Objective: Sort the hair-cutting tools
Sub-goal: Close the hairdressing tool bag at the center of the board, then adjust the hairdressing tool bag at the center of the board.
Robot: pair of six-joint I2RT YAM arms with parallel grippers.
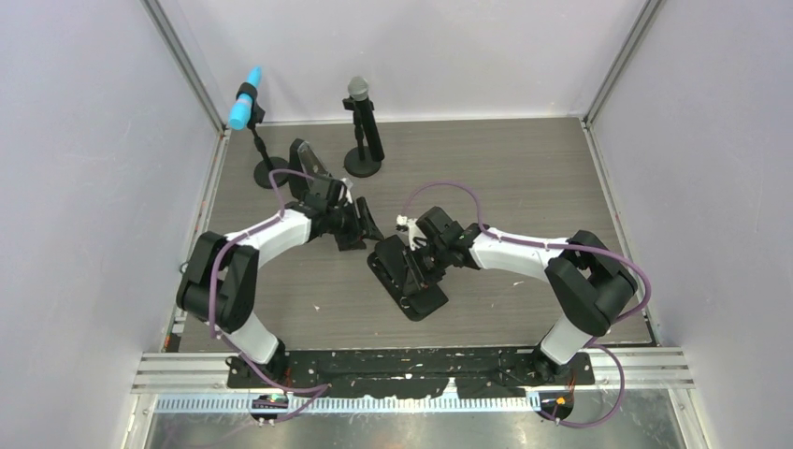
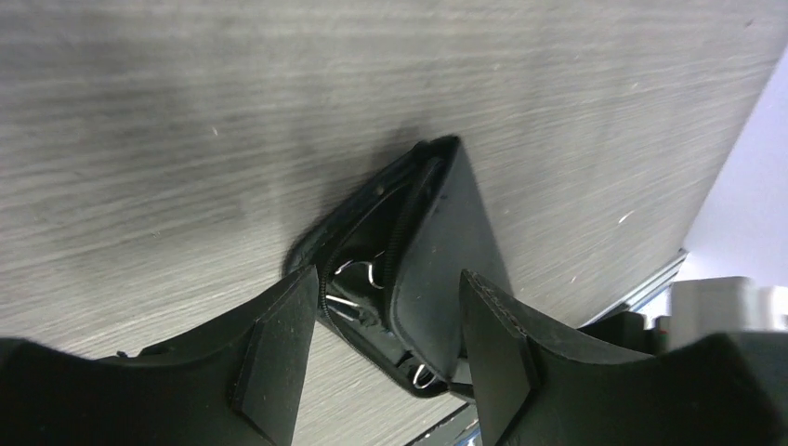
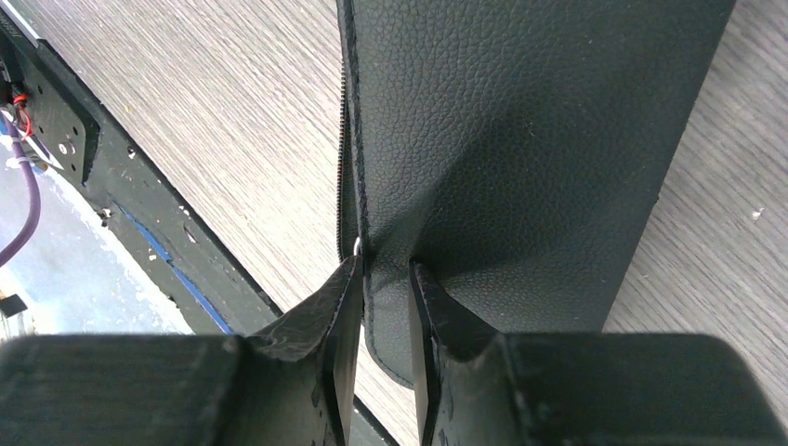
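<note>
The black zippered pouch [image 1: 411,279] lies mid-table, partly unzipped. In the left wrist view the pouch [image 2: 444,243] gapes open, and silver scissor handles [image 2: 357,275] show inside it. My left gripper [image 2: 379,358] is open, one finger on each side of the pouch's near end, and sits by its far-left end in the top view [image 1: 363,224]. My right gripper [image 3: 386,307] is part open at the edge of the pouch's leather flap [image 3: 520,139], next to the zipper; it also shows in the top view [image 1: 418,254]. The comb and hair clips are hidden.
Two microphones on round black bases stand at the back: a blue-tipped one [image 1: 247,99] at the left and a grey-headed one [image 1: 358,92] nearer the middle. Enclosure walls ring the table. A black mounting strip [image 3: 139,195] runs along the near edge.
</note>
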